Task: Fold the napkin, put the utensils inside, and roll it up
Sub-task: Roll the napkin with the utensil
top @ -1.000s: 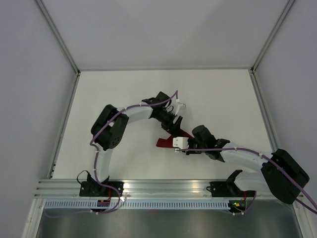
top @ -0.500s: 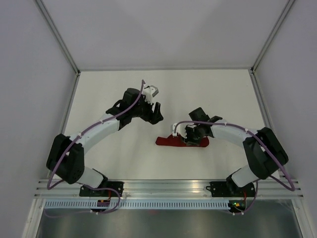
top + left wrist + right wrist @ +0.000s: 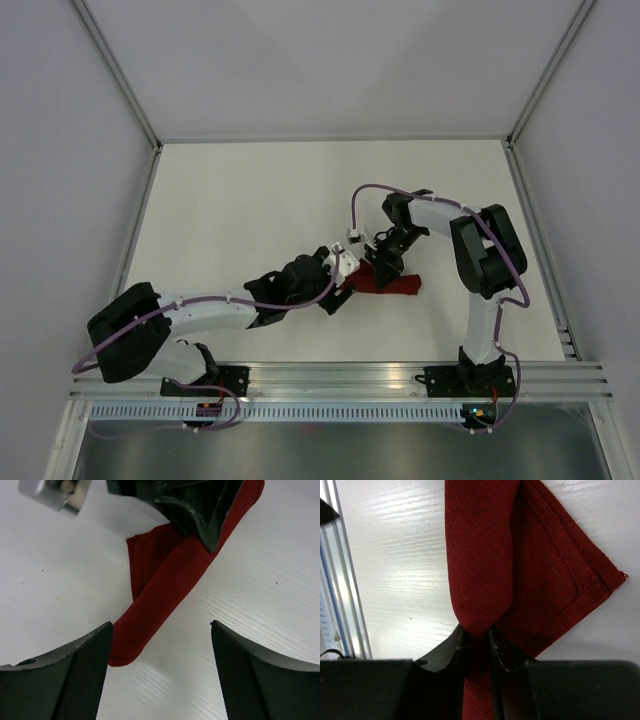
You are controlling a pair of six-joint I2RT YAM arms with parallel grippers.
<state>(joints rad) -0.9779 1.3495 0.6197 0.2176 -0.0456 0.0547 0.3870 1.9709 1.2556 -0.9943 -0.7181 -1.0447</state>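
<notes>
Napkin [image 3: 395,283], a bunched dark red cloth, is laid right of centre on the worktop [image 3: 250,200]. It is pinched by the right gripper [image 3: 477,630]. The left gripper [image 3: 161,630] is spread wide over its end. It looks limp and light, best taken at a hemmed corner.

White table [image 3: 250,200], dark red napkin [image 3: 405,284] lying rolled narrow, right of centre

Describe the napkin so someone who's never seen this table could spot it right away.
On the white table, look near the middle, where the two arms meet. The napkin is the narrow, dark red folded cloth pinched by the right claw. Nothing else there is red.
</notes>
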